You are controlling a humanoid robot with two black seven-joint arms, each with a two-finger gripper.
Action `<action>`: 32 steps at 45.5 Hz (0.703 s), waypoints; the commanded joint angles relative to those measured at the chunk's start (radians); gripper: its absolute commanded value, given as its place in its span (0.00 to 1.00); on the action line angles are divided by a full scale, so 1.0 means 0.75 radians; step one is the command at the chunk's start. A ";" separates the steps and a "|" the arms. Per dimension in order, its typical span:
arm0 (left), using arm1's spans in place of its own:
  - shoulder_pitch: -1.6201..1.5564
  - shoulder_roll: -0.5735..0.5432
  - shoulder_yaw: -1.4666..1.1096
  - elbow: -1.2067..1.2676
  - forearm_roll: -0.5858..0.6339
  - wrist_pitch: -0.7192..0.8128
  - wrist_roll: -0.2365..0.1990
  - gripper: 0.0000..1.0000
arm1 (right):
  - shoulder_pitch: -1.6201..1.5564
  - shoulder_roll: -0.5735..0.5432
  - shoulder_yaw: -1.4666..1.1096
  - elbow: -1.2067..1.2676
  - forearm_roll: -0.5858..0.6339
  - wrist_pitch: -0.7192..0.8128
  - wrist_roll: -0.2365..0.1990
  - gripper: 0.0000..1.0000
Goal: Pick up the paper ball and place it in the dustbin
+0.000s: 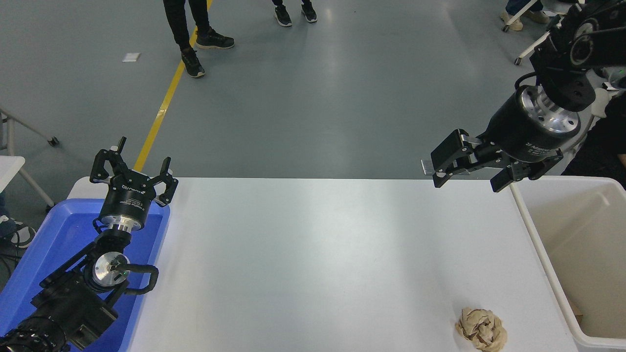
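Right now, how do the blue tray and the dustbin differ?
Colour: the blue tray is bright blue; the dustbin is off-white with cream inner walls.
Position: the tray sits at the table's left end, the dustbin at its right end.
Depth: the tray looks shallow; the dustbin looks deeper.
Neighbours: the left hand hangs over the tray's far edge; the paper ball lies on the table beside the dustbin.
Both are rectangular open-topped plastic containers.
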 commanded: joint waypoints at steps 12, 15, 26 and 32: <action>0.000 0.000 0.001 0.000 0.000 0.000 0.000 0.98 | -0.002 0.007 0.001 0.002 0.000 0.000 0.000 1.00; 0.000 0.000 0.001 0.000 0.000 0.000 0.000 0.98 | -0.004 0.009 0.001 0.002 0.000 0.000 0.000 1.00; 0.000 0.000 0.001 0.000 0.000 0.000 0.000 0.98 | -0.026 0.011 0.001 0.000 0.000 0.000 0.000 1.00; 0.000 0.000 0.001 0.000 0.000 0.000 0.000 0.98 | -0.049 0.016 -0.001 -0.006 0.000 0.000 0.000 1.00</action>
